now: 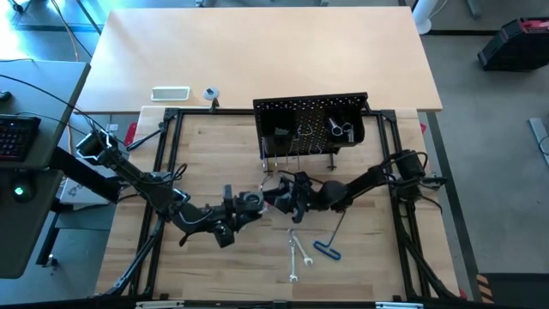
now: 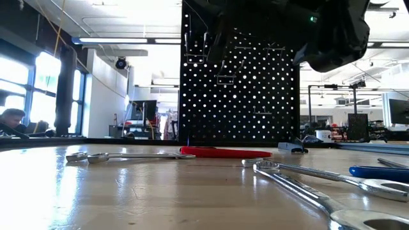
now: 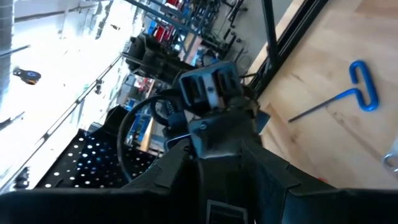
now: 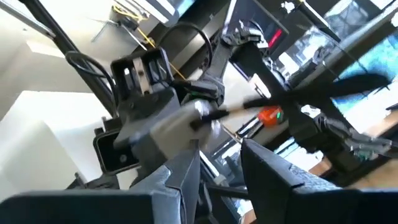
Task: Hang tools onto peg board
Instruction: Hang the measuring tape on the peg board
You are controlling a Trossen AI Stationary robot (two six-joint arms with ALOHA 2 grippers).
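Some things hang, more wait.
We see a few on the peg board point(image 1: 313, 124); wrenches point(image 1: 298, 253) lie on the worktop point(image 1: 214, 266). Both tools point(image 1: 270, 202) meet; grip unclear.

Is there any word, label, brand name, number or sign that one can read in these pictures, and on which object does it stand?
No text can be read in any view.
The wrenches in the low view: any stamped marks are too blurred to read.
The peg board: only holes and hooks, no lettering seen.
The white tray on the table's far part: no print can be made out.
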